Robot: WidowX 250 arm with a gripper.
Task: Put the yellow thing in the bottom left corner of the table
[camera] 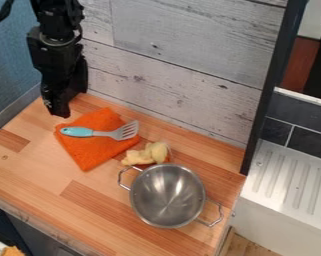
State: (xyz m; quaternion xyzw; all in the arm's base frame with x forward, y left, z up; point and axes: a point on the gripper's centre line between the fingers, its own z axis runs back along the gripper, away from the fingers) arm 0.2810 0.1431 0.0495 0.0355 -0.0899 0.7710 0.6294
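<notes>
Black gripper [59,111] is hanging near the orange cloth [89,154] with the blue-handled slotted spatula [80,132] on it, and honestly I can't tell if it's open or closed. Lumpy yellow thing [147,154] sits between that cloth and the two-handled metal pot [167,196].

1. A wooden counter [29,175] shows tan and reddish strips.
2. Behind the counter stands a whitish plank wall [183,50].
3. Left of it is a blue wall [12,65].
4. A dark post [266,90] rises at its right edge.
5. Beyond that edge, dark tiles [299,120] back a white ridged surface [289,175].
</notes>
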